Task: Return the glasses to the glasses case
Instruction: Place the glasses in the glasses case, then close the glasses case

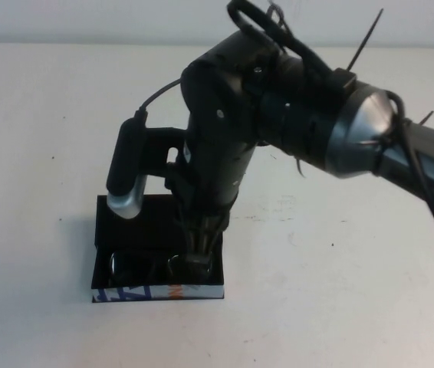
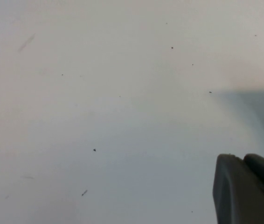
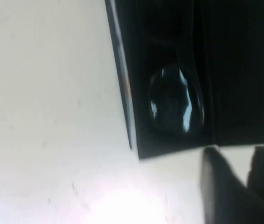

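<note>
- The right gripper (image 1: 199, 257) is above the open glasses case (image 1: 158, 292), clear of it and empty. From the high view, whether its fingers are apart or closed cannot be told — the arm's body is blocking them.
- The glasses (image 1: 144, 266) are lying inside the case, just behind the printed front edge. One glossy lens (image 3: 175, 100) is showing in the right wrist view, seated against the dark lining.
- The left gripper (image 2: 246, 189) is hovering over bare table (image 2: 99, 93), well apart from the case. Its two dark fingers are sitting close together with nothing between them.
- The placement is judged nearly complete; release is done and withdrawal is under way.
- Risk: the raised lid behind could be knocked by the wrist.
</note>
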Controlling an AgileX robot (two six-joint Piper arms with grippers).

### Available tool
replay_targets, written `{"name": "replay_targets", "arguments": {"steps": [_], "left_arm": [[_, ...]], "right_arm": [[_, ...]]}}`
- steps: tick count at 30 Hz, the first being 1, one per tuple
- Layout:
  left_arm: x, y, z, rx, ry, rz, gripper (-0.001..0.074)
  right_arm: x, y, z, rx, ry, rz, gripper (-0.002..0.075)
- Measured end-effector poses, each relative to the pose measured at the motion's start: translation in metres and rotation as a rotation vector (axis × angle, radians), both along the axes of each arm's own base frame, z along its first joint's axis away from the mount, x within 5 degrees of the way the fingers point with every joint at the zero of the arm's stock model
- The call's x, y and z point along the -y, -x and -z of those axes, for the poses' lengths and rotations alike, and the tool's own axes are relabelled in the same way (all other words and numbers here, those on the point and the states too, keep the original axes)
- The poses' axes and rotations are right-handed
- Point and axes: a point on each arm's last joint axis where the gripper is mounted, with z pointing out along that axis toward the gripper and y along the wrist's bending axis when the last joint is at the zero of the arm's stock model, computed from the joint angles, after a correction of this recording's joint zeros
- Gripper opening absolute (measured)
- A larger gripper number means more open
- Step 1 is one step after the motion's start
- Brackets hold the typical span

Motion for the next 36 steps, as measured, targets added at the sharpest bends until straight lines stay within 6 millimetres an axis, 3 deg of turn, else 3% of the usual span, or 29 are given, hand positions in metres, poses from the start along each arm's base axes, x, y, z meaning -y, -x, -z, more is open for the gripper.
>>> {"name": "replay_targets", "arguments": {"steps": [3, 6, 14, 20, 26, 30, 36], "left_arm": [[0.0, 0.0, 0.0, 0.0, 0.0, 0.0, -0.0001], [0.0, 0.0, 0.0, 0.0, 0.0, 0.0, -0.0001], [0.0, 0.0, 0.0, 0.0, 0.0, 0.0, -0.0001], [-0.001, -0.001, -0.003, 0.029, -0.005, -0.006, -0.0001], [0.003, -0.004, -0.017, 0.176, 0.417, -0.059, -0.0001], [0.003, -0.004, -0.022, 0.216, 0.548, -0.071, -0.0001], [0.016, -0.014, -0.037, -0.072, 0.621, 0.002, -0.0001]], "right_arm": [[0.015, 0.005, -0.007, 0.008, 0.018, 0.013, 0.0054], [0.025, -0.002, -0.008, 0.006, 0.02, 0.046, 0.0006], [0.049, -0.028, -0.009, -0.104, -0.103, 0.214, -0.0011], [0.05, -0.033, -0.011, -0.168, -0.2, 0.277, -0.0011], [0.046, -0.035, -0.013, -0.183, -0.271, 0.358, -0.0011], [0.045, -0.037, -0.014, -0.185, -0.306, 0.414, -0.0011], [0.044, -0.04, -0.015, -0.195, -0.344, 0.493, -0.0011]]}}
